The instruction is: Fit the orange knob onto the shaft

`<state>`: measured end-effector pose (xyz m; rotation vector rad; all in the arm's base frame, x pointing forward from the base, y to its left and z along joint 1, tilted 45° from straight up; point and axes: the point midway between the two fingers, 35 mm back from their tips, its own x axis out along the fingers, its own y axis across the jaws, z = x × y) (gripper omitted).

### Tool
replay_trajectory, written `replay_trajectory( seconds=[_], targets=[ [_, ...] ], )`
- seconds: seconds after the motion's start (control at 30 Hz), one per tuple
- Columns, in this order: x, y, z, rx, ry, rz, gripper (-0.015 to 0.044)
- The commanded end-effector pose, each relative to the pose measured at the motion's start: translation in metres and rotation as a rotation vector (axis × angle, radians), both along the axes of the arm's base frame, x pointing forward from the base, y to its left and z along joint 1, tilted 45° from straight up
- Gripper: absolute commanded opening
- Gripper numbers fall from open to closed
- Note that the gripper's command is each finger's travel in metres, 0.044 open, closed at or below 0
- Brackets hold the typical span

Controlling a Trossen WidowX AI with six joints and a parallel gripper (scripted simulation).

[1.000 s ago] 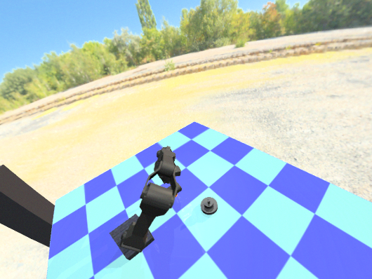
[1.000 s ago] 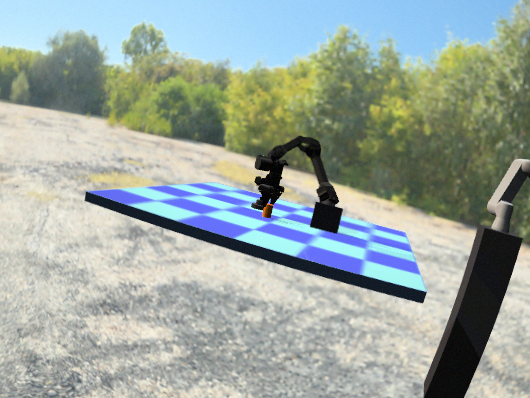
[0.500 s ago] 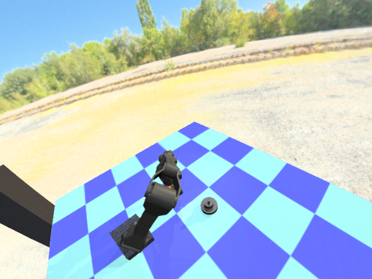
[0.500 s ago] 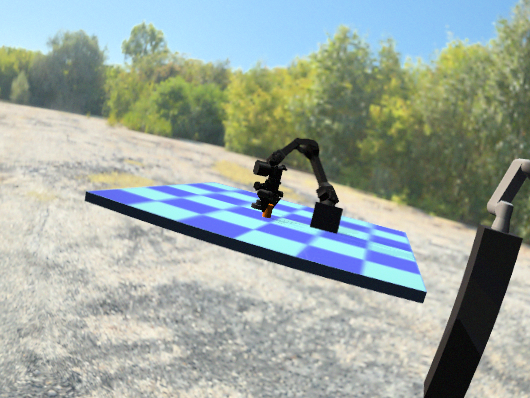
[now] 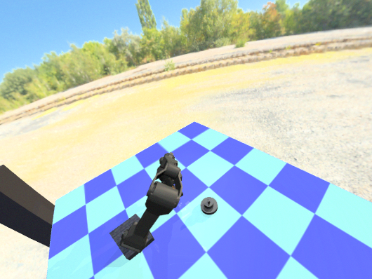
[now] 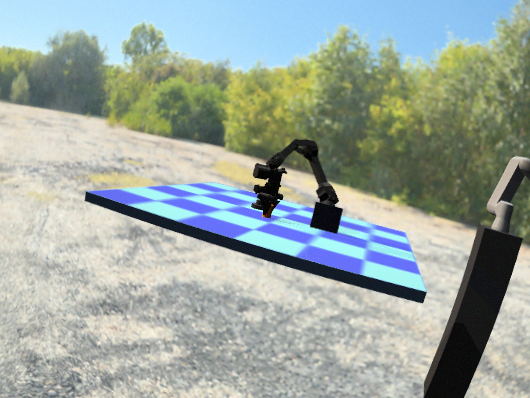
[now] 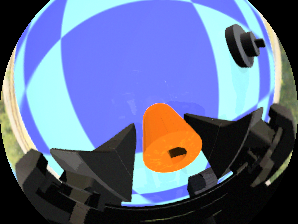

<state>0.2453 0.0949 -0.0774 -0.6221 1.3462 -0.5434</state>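
Note:
The orange knob (image 7: 172, 142) (image 6: 265, 215) stands between the fingers of my gripper (image 7: 160, 121) (image 6: 270, 209). My gripper is open around it, partly closed in. In the wrist view a gap shows between the left finger and the knob; the right finger is very near it, and contact there cannot be told. The knob's hole shows dark on its near face. The round dark pedestal (image 5: 209, 209) (image 7: 238, 47) stands apart, at the upper right in the wrist view, with its thin shaft (image 7: 260, 43) upright. The arm hides nearly all of the knob in the top view.
The checkered table (image 5: 267, 207) (image 6: 210, 215) carries the arm's square base (image 6: 326, 218). The pedestal is to the right of the gripper in the top view. A dark post (image 6: 465, 300) stands beyond the table edge at the right of the exterior view.

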Motion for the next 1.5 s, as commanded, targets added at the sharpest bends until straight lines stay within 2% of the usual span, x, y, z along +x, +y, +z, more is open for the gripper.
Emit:
replay_trajectory(
  seconds=[0.0, 0.2, 0.37, 0.4, 1.03, 1.47],
  targets=[
    [-0.001, -0.002, -0.001, -0.008, 0.007, 0.005, 0.0177],
    [-0.001, -0.002, -0.001, -0.008, 0.007, 0.005, 0.0138],
    [0.0, 0.01, 0.007, -0.005, 0.008, 0.006, 0.0006],
    [0.0, 0.015, 0.011, -0.003, 0.008, 0.006, 0.0],
    [-0.02, 0.093, 0.095, -0.003, 0.011, 0.005, 0.0],
    [-0.007, 0.086, 0.106, 0.007, 0.015, 0.008, 0.0]
  ],
)
